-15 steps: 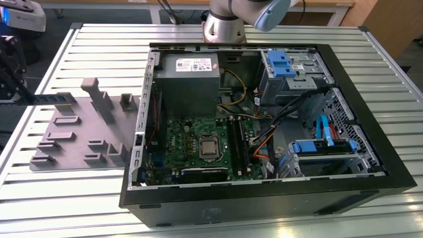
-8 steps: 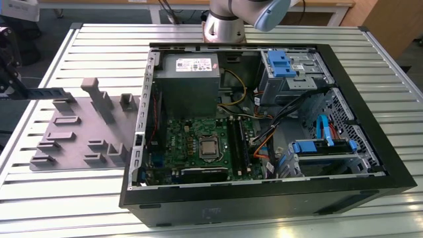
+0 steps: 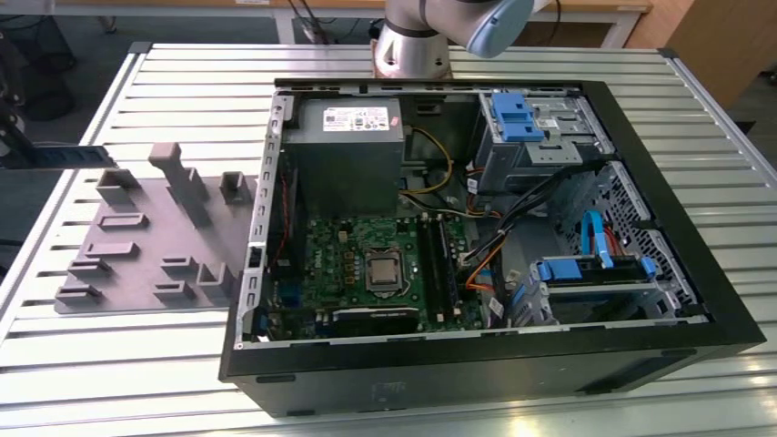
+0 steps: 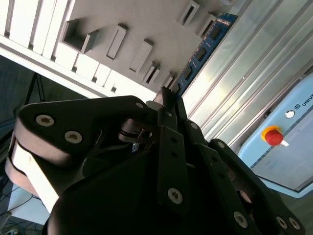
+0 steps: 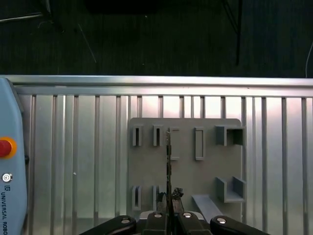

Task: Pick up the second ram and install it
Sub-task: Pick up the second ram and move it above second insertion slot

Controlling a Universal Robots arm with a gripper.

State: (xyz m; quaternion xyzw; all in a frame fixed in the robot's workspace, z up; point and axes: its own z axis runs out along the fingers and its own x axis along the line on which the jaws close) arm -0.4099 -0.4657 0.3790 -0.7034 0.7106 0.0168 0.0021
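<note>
My gripper (image 4: 168,98) is shut on the second ram (image 4: 203,49), a dark blue-green board with black chips that sticks out past the fingertips. In the first wrist view the ram (image 5: 168,156) shows edge-on above the grey holder tray (image 5: 205,176), with the gripper (image 5: 168,200) clamped on its end. In the exterior view the ram (image 3: 73,157) hangs in the air at the exterior view's left edge, just beyond the tray (image 3: 146,246). The green motherboard (image 3: 352,264) with its long black slots (image 3: 438,264) lies inside the open computer case, well to the exterior view's right of the ram.
The open black computer case (image 3: 486,364) holds a grey power supply (image 3: 346,146), blue drive cages (image 3: 529,118) and loose cables. A pale blue teach pendant with a red button (image 5: 5,147) lies on the slatted aluminium table (image 3: 182,73). Upright grey blocks stand on the tray.
</note>
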